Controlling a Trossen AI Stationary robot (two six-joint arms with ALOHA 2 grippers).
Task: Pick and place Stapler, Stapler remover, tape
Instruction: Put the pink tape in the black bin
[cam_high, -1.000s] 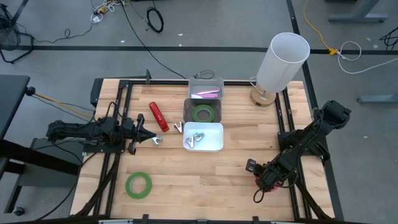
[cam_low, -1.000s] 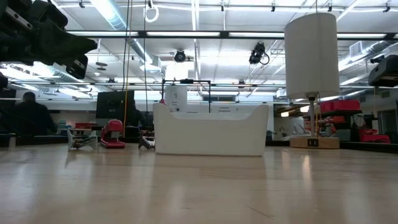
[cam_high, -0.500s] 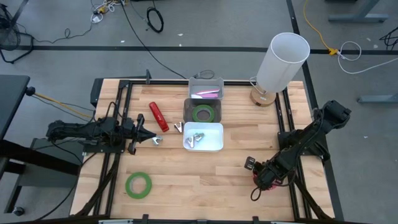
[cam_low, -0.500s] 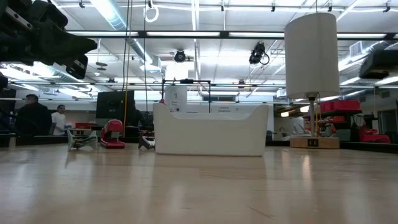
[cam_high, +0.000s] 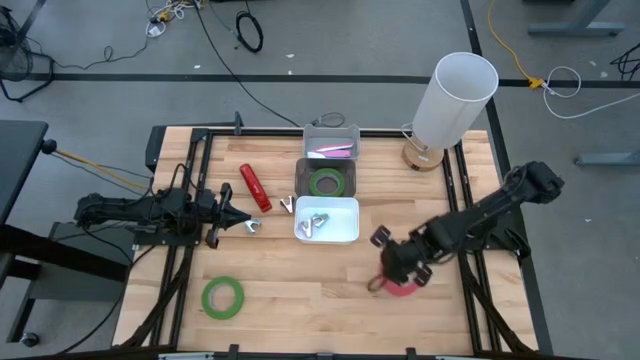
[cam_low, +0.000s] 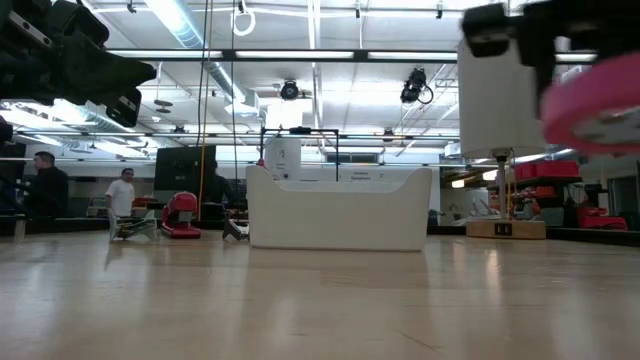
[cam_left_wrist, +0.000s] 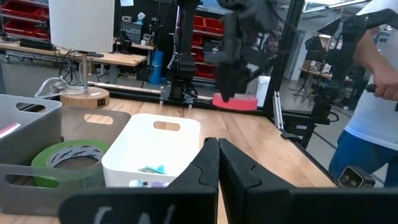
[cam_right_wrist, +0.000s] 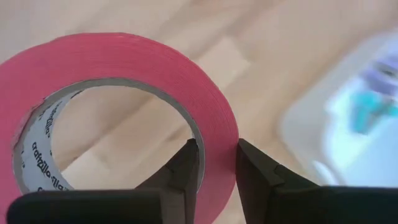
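stapler (cam_high: 254, 187) left of bins (cam_high: 327, 220), lamp (cam_high: 452, 98) right

We see a grey floor (cam_high: 100, 40) strewn with cables (cam_high: 250, 30), ceiling lights (cam_low: 180, 25), and red bins (cam_left_wrist: 18, 9) on shelves.

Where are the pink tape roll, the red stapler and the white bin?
pink tape roll (cam_right_wrist: 124, 59): right wrist view, outer pink band.
red stapler (cam_high: 254, 187): high view, middle of its body.
white bin (cam_high: 345, 236): high view, bare corner of its floor.

Pink tape roll (cam_low: 596, 103) blurred, edge-cropped.
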